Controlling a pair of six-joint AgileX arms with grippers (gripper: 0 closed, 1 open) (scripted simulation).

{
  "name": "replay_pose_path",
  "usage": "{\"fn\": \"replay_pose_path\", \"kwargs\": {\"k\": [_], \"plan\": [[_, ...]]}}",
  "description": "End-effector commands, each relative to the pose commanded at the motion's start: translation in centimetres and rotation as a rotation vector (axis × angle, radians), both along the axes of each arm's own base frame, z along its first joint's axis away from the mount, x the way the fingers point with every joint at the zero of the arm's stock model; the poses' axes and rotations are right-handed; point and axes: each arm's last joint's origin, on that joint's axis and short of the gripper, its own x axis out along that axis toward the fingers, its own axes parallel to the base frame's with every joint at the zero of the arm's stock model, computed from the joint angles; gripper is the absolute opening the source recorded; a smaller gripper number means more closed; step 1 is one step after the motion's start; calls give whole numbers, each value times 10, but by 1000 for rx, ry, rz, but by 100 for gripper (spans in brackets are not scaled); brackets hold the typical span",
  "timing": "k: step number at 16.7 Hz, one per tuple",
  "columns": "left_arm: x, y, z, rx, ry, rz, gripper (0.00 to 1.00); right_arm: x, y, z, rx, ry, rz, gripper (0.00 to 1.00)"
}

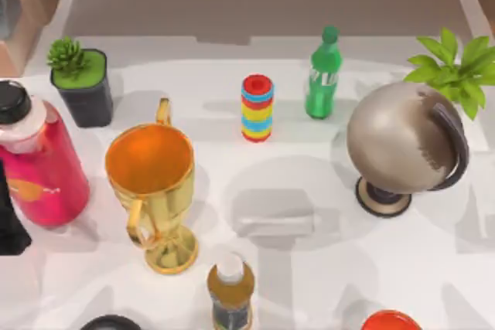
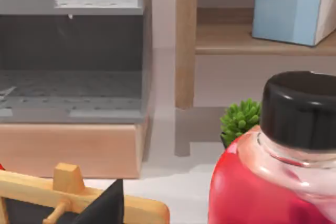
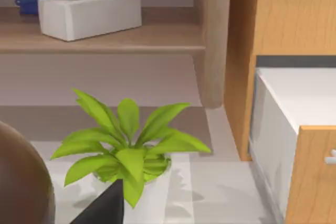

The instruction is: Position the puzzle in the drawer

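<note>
We cannot tell how our left gripper (image 2: 107, 203) is set. In the left wrist view its dark tip is showing just in front of a wooden, pegged piece, apparently the puzzle (image 2: 79, 198), though whether the two are touching is unclear. Just beside them a red bottle (image 2: 273, 182) with a black cap is standing upright, and beyond the puzzle is a grey-shelved unit on a wooden base; the drawer is sitting open at the right side, its inside white behind a wooden front.

From above, our left arm (image 1: 9, 226) is hanging at the table's left edge, right next to that bottle. A small potted succulent (image 1: 80, 81) is standing behind the bottle and a gold trophy cup (image 1: 153, 191) to its right.

Our right gripper (image 3: 102, 208) is likewise unreadable; it is parked near a leafy plant (image 3: 126, 150) and the brown globe (image 1: 402, 144) on the right side.

Mid-table, a coloured ring stack (image 1: 257, 107) and a green bottle (image 1: 323, 75) are standing apart, both upright.
</note>
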Motion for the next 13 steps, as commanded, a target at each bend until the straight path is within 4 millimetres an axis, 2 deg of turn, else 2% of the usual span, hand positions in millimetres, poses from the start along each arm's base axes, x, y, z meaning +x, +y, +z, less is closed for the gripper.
{"fn": "replay_pose_path", "kwargs": {"k": [3, 6, 8, 10, 13], "plan": [[0, 0, 0, 0, 0, 0, 100, 0, 0, 3, 0, 0, 1, 100], [0, 0, 0, 0, 0, 0, 100, 2, 3, 26, -1, 0, 4, 100], [0, 0, 0, 0, 0, 0, 100, 7, 7, 55, 0, 0, 2, 100], [0, 0, 0, 0, 0, 0, 100, 19, 13, 93, 1, 0, -3, 100], [0, 0, 0, 0, 0, 0, 100, 57, 30, 154, 1, 13, -11, 100]]}}
